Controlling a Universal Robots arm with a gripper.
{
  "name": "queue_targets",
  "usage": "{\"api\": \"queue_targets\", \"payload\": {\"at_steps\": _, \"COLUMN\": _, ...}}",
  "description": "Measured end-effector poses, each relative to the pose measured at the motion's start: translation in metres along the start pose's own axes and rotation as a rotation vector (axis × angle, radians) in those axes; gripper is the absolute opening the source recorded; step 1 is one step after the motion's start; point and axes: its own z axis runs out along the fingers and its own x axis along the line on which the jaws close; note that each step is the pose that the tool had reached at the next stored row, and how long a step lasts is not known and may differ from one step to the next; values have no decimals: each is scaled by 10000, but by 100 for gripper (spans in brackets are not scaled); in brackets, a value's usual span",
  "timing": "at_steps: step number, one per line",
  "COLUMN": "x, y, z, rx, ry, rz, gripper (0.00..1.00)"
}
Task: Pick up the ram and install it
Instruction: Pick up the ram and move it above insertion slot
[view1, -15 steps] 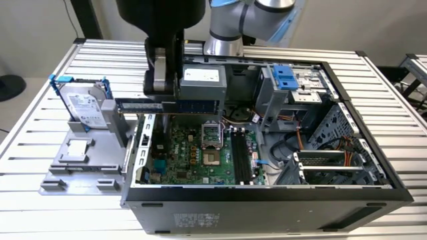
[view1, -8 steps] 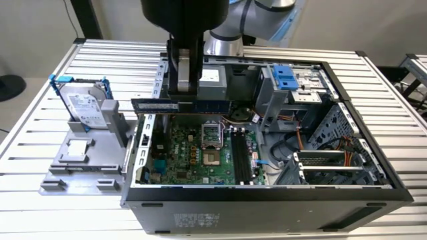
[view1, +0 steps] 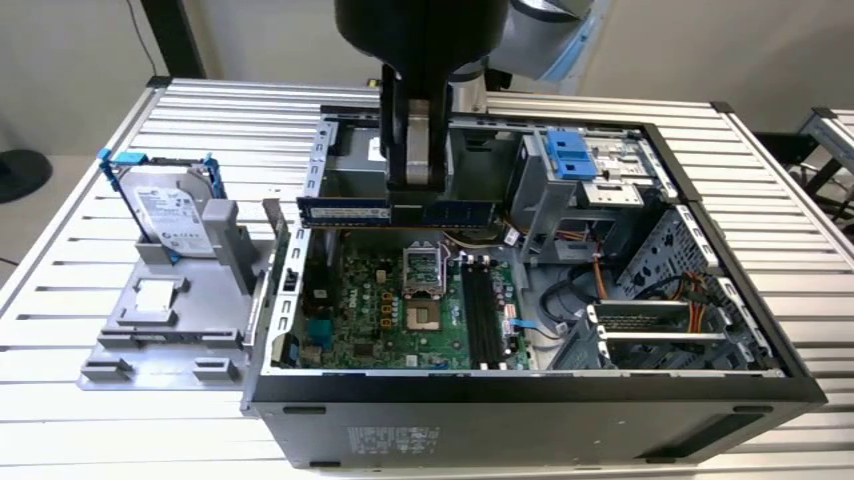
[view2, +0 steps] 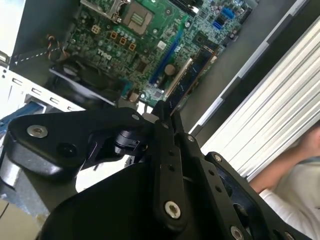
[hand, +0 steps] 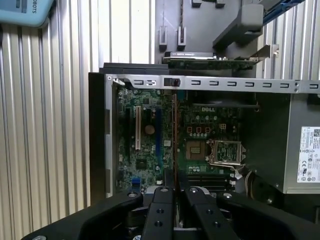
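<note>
- The gripper has its fingers closed on the ram, clamping it near mid-length.
- The ram hangs level above the open computer case, over the middle of the motherboard.
- In the exterior view the stick lies across the picture, while the long black slots run toward the camera, so it looks crosswise to them.
- Doing this well likely means bringing the stick parallel to a slot, holding it level, then pressing evenly so both ends seat together.
</note>
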Motion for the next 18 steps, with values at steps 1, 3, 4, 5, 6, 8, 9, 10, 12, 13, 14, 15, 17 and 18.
{"api": "queue_targets", "payload": {"at_steps": 1, "x": 0, "y": -26, "z": 0, "rx": 0, "ry": 0, "rz": 0, "gripper": 0}}
{"api": "queue_targets", "payload": {"at_steps": 3, "x": -1, "y": -88, "z": 0, "rx": -1, "ry": 1, "rz": 0, "gripper": 0}}
{"api": "queue_targets", "payload": {"at_steps": 4, "x": -1, "y": -124, "z": 1, "rx": 0, "ry": 0, "rz": 0, "gripper": 0}}
{"api": "queue_targets", "payload": {"at_steps": 5, "x": -1, "y": -159, "z": 2, "rx": 0, "ry": 0, "rz": 1, "gripper": 0}}
{"api": "queue_targets", "payload": {"at_steps": 6, "x": -1, "y": -194, "z": 2, "rx": -1, "ry": 1, "rz": 0, "gripper": 0}}
{"api": "queue_targets", "payload": {"at_steps": 8, "x": -2, "y": -271, "z": 3, "rx": 0, "ry": 1, "rz": 1, "gripper": 0}}
{"api": "queue_targets", "payload": {"at_steps": 9, "x": -2, "y": -316, "z": 4, "rx": 0, "ry": 0, "rz": 1, "gripper": 0}}
{"api": "queue_targets", "payload": {"at_steps": 10, "x": -3, "y": -363, "z": 5, "rx": 0, "ry": -1, "rz": 0, "gripper": 0}}
{"api": "queue_targets", "payload": {"at_steps": 12, "x": -3, "y": -453, "z": 7, "rx": 0, "ry": 0, "rz": 1, "gripper": 0}}
{"api": "queue_targets", "payload": {"at_steps": 13, "x": -4, "y": -499, "z": 7, "rx": 0, "ry": 1, "rz": 1, "gripper": 0}}
{"api": "queue_targets", "payload": {"at_steps": 14, "x": -4, "y": -544, "z": 8, "rx": 0, "ry": 0, "rz": -1, "gripper": 0}}
{"api": "queue_targets", "payload": {"at_steps": 15, "x": -4, "y": -590, "z": 9, "rx": 0, "ry": 0, "rz": 0, "gripper": 0}}
{"api": "queue_targets", "payload": {"at_steps": 17, "x": -5, "y": -682, "z": 10, "rx": -1, "ry": 0, "rz": 1, "gripper": 0}}
{"api": "queue_targets", "payload": {"at_steps": 18, "x": -5, "y": -727, "z": 11, "rx": 0, "ry": 0, "rz": 0, "gripper": 0}}
